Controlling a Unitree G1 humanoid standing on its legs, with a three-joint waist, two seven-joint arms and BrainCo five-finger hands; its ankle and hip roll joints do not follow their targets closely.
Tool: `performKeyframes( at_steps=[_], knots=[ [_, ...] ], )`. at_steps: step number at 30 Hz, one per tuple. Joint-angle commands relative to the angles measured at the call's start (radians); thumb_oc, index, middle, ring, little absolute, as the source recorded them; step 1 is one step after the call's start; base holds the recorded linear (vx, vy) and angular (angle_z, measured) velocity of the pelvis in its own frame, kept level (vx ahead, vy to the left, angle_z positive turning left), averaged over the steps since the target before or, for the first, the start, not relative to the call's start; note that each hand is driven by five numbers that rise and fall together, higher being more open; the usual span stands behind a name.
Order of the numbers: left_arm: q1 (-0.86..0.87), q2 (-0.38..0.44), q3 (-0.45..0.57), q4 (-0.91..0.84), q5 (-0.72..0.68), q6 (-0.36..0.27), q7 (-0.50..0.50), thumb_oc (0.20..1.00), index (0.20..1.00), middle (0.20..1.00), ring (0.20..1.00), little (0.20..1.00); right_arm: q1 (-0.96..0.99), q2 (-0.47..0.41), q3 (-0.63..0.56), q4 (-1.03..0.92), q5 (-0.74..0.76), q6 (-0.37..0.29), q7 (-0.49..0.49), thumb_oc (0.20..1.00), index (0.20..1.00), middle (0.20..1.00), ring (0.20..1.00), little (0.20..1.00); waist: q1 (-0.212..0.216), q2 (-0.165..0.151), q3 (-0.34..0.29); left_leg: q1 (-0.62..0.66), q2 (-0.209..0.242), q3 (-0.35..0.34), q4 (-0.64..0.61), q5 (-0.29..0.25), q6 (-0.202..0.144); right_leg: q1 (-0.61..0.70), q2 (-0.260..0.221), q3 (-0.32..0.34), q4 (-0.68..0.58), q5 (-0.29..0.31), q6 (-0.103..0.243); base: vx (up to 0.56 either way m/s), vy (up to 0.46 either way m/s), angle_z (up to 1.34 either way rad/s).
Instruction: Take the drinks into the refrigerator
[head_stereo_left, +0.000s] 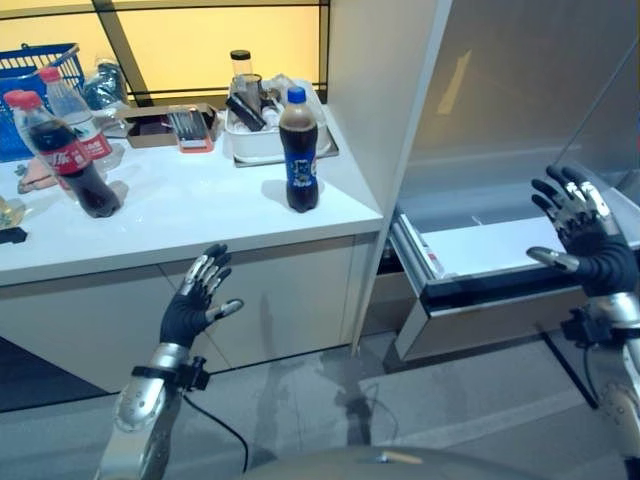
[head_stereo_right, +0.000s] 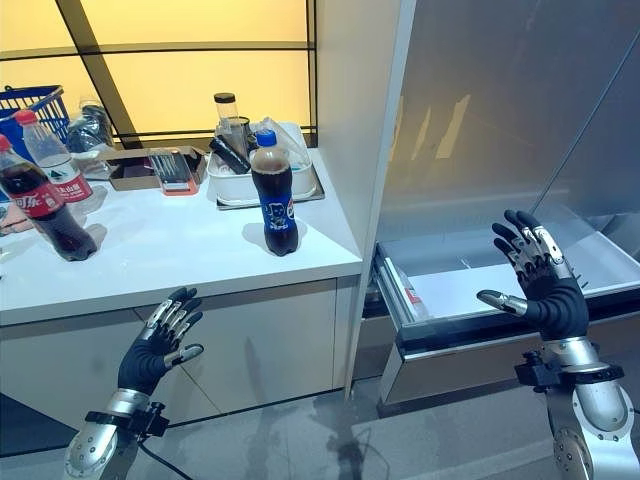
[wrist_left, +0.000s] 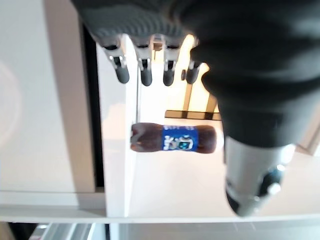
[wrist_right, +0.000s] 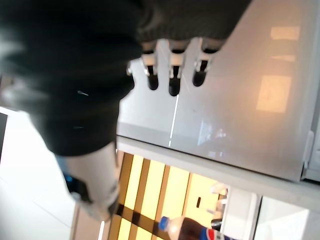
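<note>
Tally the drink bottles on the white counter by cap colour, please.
Blue-capped dark cola bottle with blue label: 1
Red-capped dark cola bottle with red label: 1
Red-capped clear plastic bottle: 1
Total: 3 bottles, all standing upright on the white counter, none held.

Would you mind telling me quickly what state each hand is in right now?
Left hand: open, fingers spread, holding nothing, in front of the counter edge.
Right hand: open, fingers spread, holding nothing, above the pulled-out drawer.
</note>
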Motion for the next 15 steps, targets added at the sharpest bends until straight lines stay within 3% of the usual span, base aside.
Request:
performKeyframes(
  at_steps=[1, 15],
  knots=[
    [-0.079, 0.039, 0.063, -0.037, -0.015, -0.071, 0.013, 1.0, 1.0, 1.0, 1.0, 1.0, -0.089, 0.018, -0.006, 0.008, -0.01, -0.054, -0.017, 1.0, 1.0, 1.0, 1.0, 1.0, 0.003, -0.034, 0.005, 0.0, -0.038, -0.007, 0.002, -0.027, 0.033, 0.073, -0.032, 0.002, 0.021, -0.052, 0.057, 0.0, -0.001, -0.03],
    [-0.119, -0.001, 0.055, -0.056, 0.0, -0.064, 0.042, 1.0, 1.0, 1.0, 1.0, 1.0, -0.108, 0.064, 0.008, 0.012, -0.04, -0.047, -0.026, 1.0, 1.0, 1.0, 1.0, 1.0, -0.005, -0.03, 0.0, 0.011, -0.04, 0.005, 0.002, -0.032, 0.037, 0.076, -0.029, 0.017, 0.021, -0.053, 0.056, 0.01, -0.001, -0.01]
  ],
)
